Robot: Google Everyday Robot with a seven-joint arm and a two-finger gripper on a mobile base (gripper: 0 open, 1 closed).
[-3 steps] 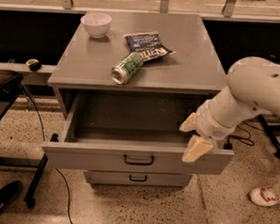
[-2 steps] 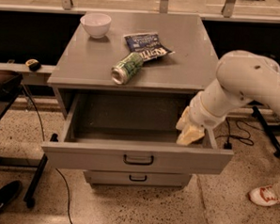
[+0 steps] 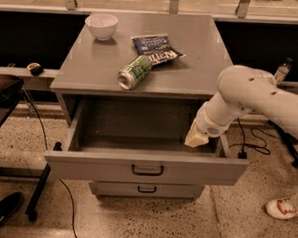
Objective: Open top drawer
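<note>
The top drawer (image 3: 86,165) of the grey cabinet stands pulled out, its deep grey box open and bare inside. Its wide flat front panel carries a small black bar handle (image 3: 147,169) at the centre. My gripper (image 3: 197,138) hangs on the white arm (image 3: 250,96) over the right inner end of the drawer, above its floor and apart from the handle. It holds nothing that I can see.
On the cabinet top (image 3: 196,68) lie a white bowl (image 3: 102,25), a green can (image 3: 134,72) on its side and a dark snack bag (image 3: 154,48). A shorter drawer (image 3: 146,189) sits below. A shoe (image 3: 283,207) and cables are at the right, a stand's foot at the left.
My gripper has moved from the drawer's front right corner down and back into the drawer's right end. The arm has swung leftward and back. The drawer has stayed pulled out.
</note>
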